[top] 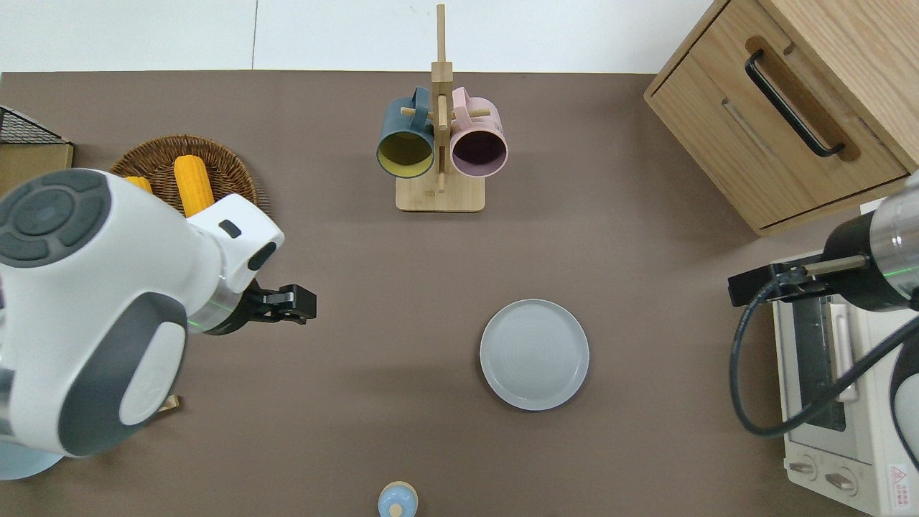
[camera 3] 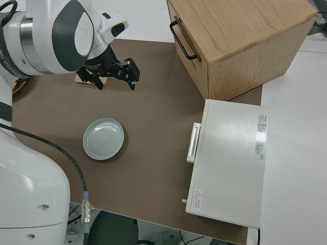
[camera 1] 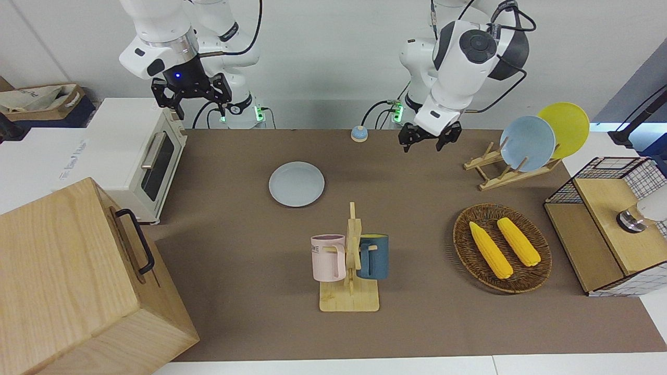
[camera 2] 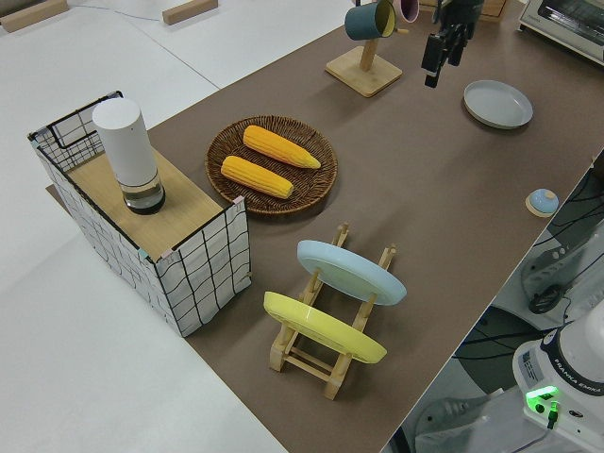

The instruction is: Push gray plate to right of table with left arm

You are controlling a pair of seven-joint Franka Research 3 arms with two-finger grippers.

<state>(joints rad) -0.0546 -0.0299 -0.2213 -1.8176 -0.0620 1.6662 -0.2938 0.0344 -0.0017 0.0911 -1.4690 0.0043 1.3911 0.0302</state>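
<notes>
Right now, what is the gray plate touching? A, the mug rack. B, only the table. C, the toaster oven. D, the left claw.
B: the gray plate lies flat on the bare table, well apart from the left claw, which is up in the air over the table toward the left arm's end.
</notes>
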